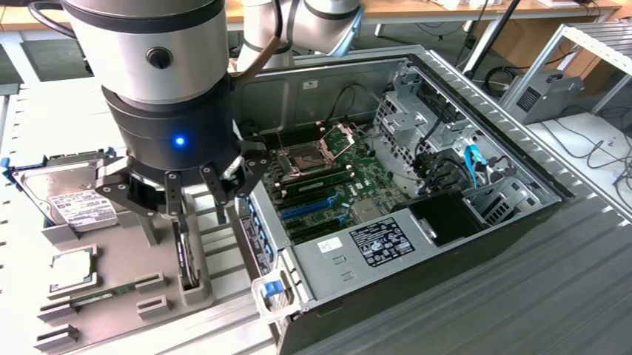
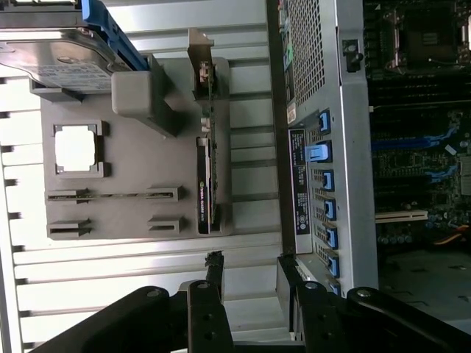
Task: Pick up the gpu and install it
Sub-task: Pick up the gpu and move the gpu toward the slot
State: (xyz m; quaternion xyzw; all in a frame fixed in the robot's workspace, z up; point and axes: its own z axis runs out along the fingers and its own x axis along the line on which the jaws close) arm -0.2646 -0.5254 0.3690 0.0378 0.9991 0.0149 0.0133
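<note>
an open desktop computer case (image 1: 493,122) is seen lying on its side, the motherboard (image 1: 341,181) left exposed so that a card can be pressed in from above. beside it, a grey holder tray (image 1: 118,244) is laid out with slots that keep parts separate and reachable: a hard drive (image 1: 74,196), a processor chip (image 1: 74,266) and a memory stick (image 1: 99,296). the gpu (image 1: 185,255) is stood on its long edge in one slot, its upper edge left free for pinching. the gripper (image 1: 197,216) is hung just above it, fingers partly open, nothing held. the card has not been lifted, and the blue expansion slots (image 1: 306,211) are unfilled.
</note>
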